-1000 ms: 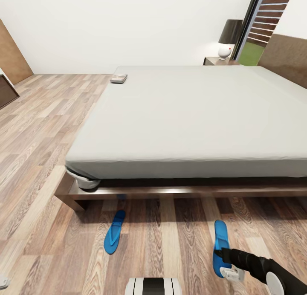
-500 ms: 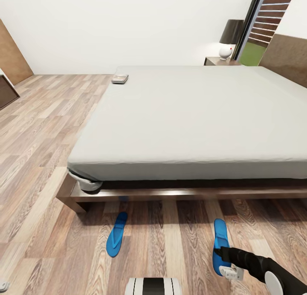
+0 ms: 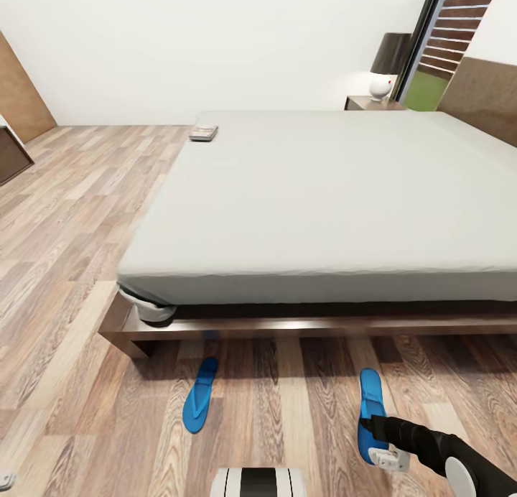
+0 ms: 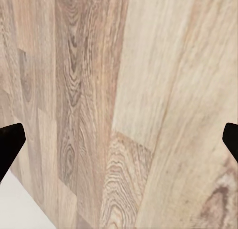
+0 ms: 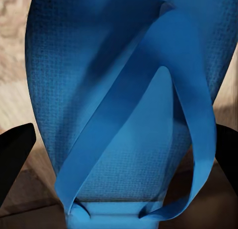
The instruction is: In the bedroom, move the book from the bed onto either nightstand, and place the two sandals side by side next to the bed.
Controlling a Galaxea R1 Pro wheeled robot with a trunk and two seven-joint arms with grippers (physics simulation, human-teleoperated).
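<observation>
A: Head view: what's changed in the last second?

B: Most of the picture slides a bit, so my camera moves, and the right sandal moves with my right gripper. My right gripper is down at the right sandal, same as before, its dark fingers either side of that sandal's near end. Left sandal hasn't shifted on the floor.

A: Clamped on it?

B: Yes, as far as I can tell. Right wrist view has the right sandal between the two finger tips, which sit wide at the frame edges, so the jaws are apart. But the sandal stays with my gripper as the view slides, so I'm holding it.

A: Left side?

B: Left gripper is spread too, tips at both edges, bare planks between them.

A: So the task?

B: Sandals are well apart, both just off the bed frame, not yet paired. Book sits on the far corner of the mattress, untouched. Nightstand is behind the bed with a lamp on it.

A: Hard to see?

B: Book cover is too small to read. Right sandal's toe end is partly hidden by my arm. White thing under the bed corner, can't say what.
</observation>
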